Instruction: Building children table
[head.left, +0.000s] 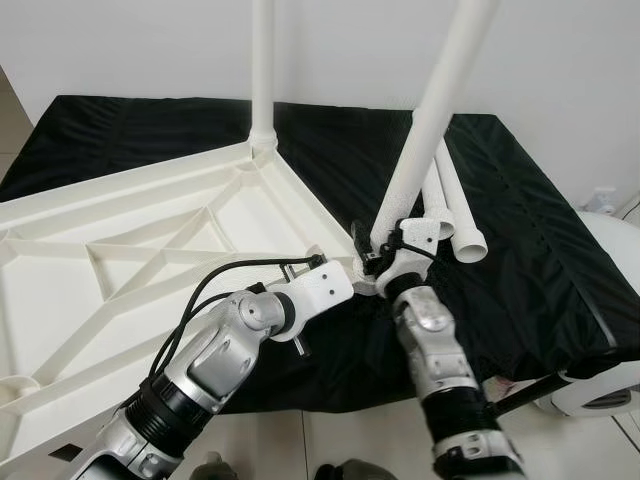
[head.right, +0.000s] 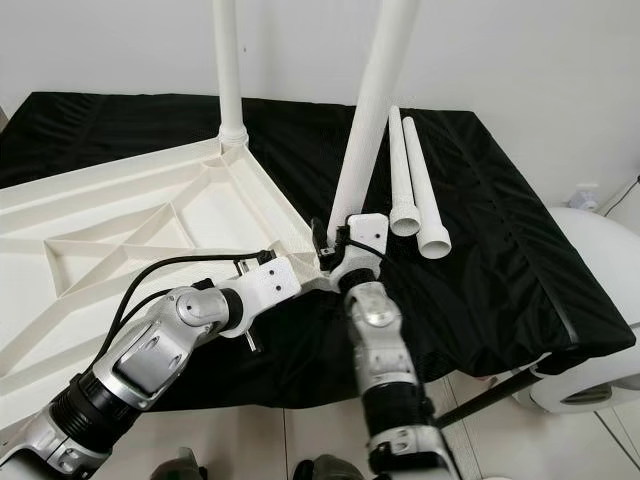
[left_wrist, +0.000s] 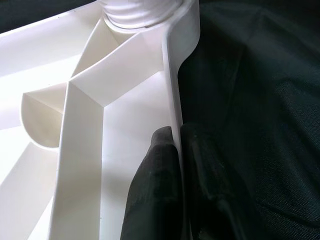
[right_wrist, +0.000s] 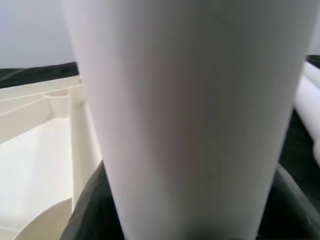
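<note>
The white tabletop (head.left: 120, 250) lies upside down on the worktop (head.left: 520, 230), which is covered with black cloth; its ribbed underside faces up and takes the left half of the frame. One white leg (head.left: 262, 70) stands upright in the corner socket at the upper centre of the frame.

The left gripper (left_wrist: 177, 150) is at the near corner edge of the tabletop, in the lower centre. In the left wrist view its jaws are closed on the thin rim of the tabletop, one black finger (left_wrist: 155, 185) on the inner side and the other on the cloth side.

The right gripper (head.left: 375, 255) is just beside it, at the same corner. It holds a second white leg (head.left: 435, 110), which leans to the upper right, its lower end at the corner of the tabletop. In the right wrist view the jaws are closed around this leg.

Two more loose legs (head.right: 415, 190) lie side by side on the cloth, right of centre, near the tilted leg.
</note>
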